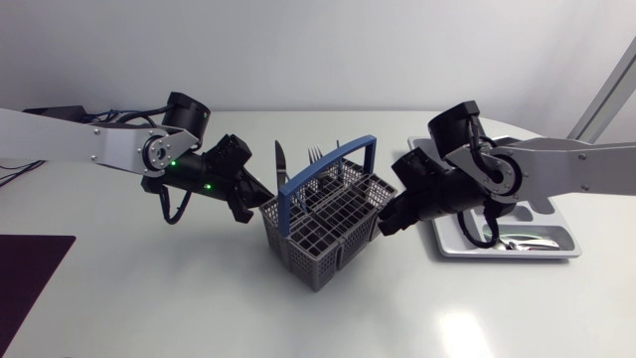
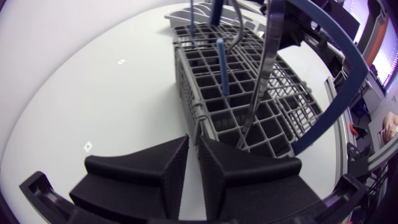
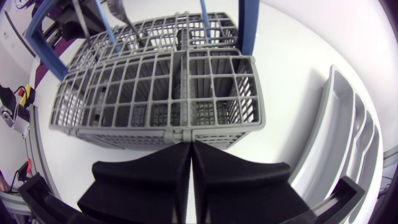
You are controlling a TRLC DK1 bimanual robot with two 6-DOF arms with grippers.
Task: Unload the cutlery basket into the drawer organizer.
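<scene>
Left gripper [image 2: 193,142] jaws nearly shut, empty, at basket [image 2: 217,106] rim (cutlery [image 1: 279,164] inside); right gripper [image 3: 189,146] jaws together, against basket; organizer [image 3: 348,124] beside

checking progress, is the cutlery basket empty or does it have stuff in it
Not empty. In the head view a knife and a fork stand upright in the cutlery basket.

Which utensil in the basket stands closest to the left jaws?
The knife, its dark blade upright at the basket corner beside the jaws of the left gripper; the fork stands further in.
</scene>
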